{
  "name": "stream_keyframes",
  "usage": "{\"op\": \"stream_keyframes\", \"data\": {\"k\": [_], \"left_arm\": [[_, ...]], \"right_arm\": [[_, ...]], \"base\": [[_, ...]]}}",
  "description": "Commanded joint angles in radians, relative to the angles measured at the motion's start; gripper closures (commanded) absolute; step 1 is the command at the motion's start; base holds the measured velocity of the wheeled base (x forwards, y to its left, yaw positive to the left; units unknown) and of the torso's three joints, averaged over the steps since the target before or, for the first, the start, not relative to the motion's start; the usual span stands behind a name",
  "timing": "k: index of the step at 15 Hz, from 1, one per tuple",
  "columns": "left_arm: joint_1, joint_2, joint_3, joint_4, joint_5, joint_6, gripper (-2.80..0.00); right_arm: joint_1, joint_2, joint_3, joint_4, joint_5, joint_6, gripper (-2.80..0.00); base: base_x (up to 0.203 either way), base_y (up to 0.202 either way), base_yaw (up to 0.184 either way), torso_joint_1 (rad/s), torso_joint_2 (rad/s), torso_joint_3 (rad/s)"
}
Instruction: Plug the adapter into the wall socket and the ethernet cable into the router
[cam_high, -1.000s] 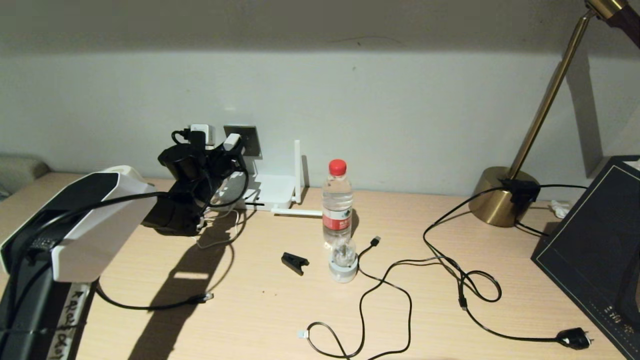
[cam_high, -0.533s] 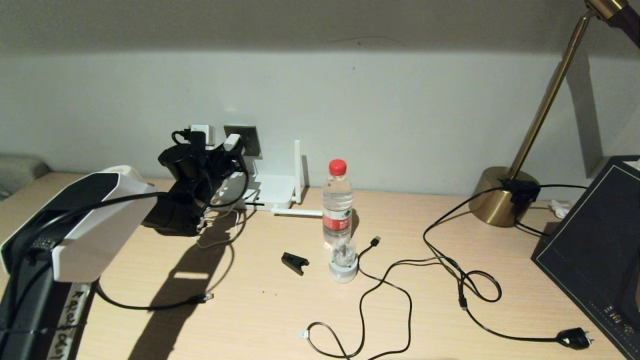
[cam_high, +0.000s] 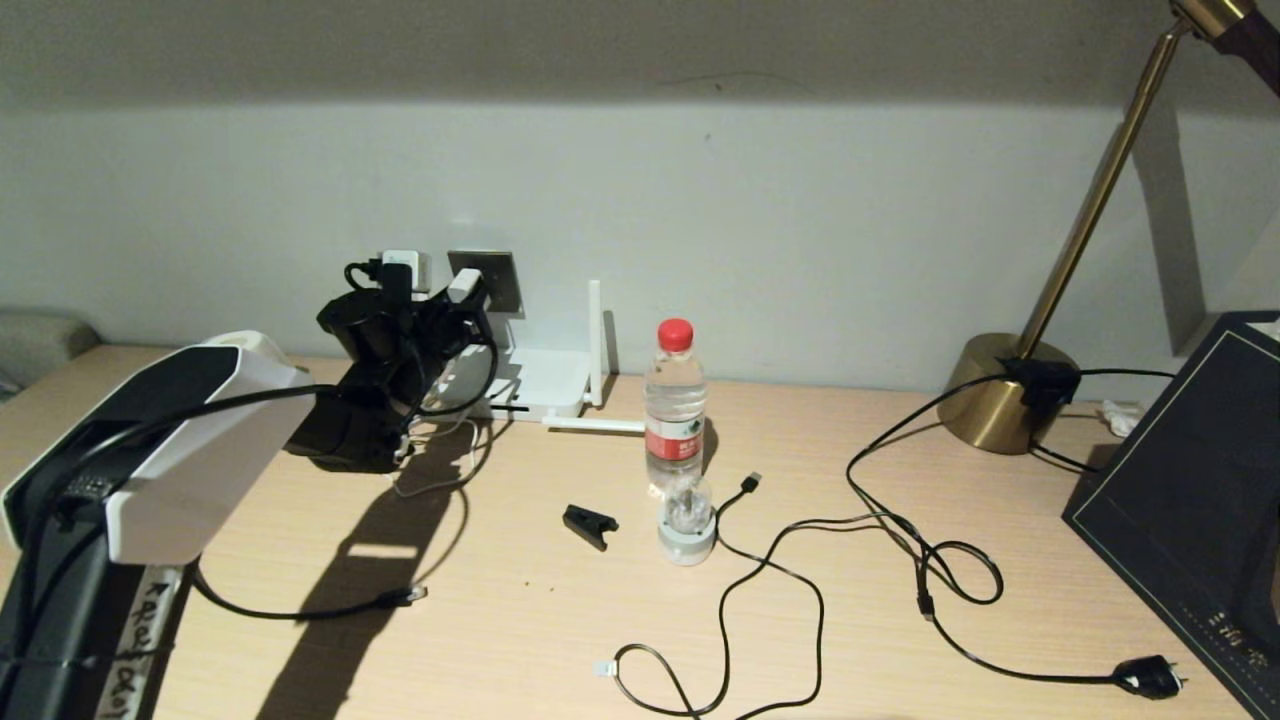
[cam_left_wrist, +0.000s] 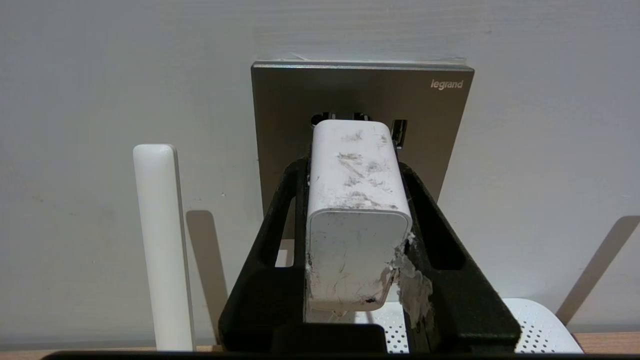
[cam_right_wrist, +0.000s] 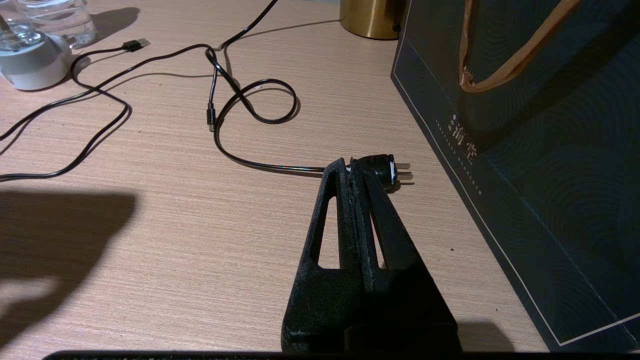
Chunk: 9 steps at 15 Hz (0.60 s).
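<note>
Left gripper (cam_left_wrist: 357, 200) clamps the adapter (cam_left_wrist: 356, 210) by its sides, nose pointed at the wall socket (cam_left_wrist: 362, 95) on the far wall so the pins meet the holes; seating unclear. Router (cam_high: 535, 385) sits below the socket, ethernet cable (cam_high: 300, 610) loose near left. Right gripper (cam_right_wrist: 352, 172) closed, empty, parked above the desk (cam_right_wrist: 150, 225) at right.

- The right gripper (cam_right_wrist: 351, 172) hangs over a wooden table (cam_right_wrist: 150, 225) with its black fingers pressed together and nothing between them.
- Just past the fingertips lies a black mains plug (cam_right_wrist: 382, 169), its prongs pointing toward a dark bag (cam_right_wrist: 525, 150).
- The plug's black cord (cam_right_wrist: 250, 107) runs away in a loop across the table.
- A thinner black cable with a USB tip (cam_right_wrist: 135, 45) lies farther off.
- A brass lamp base (cam_right_wrist: 372, 17) stands beside the bag.
- A small grey base (cam_right_wrist: 32, 67) sits at the far corner.
</note>
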<state>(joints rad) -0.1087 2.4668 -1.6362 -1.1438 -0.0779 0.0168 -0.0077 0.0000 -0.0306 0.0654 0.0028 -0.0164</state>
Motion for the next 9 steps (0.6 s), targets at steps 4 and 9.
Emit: {"op": "stream_keyframes", "data": {"k": [4,9], "left_arm": [[0.000,0.000,0.001,-0.007,0.001,0.000,0.00],[0.000,0.001,0.001,-0.008,0.001,0.000,0.00]], "right_arm": [[0.000,0.000,0.000,0.001,0.000,0.000,0.00],[0.000,0.000,0.000,0.001,0.000,0.000,0.00]], "base": [[0.000,0.000,0.000,0.000,0.00,0.000],[0.000,0.000,0.000,0.000,0.00,0.000]]}}
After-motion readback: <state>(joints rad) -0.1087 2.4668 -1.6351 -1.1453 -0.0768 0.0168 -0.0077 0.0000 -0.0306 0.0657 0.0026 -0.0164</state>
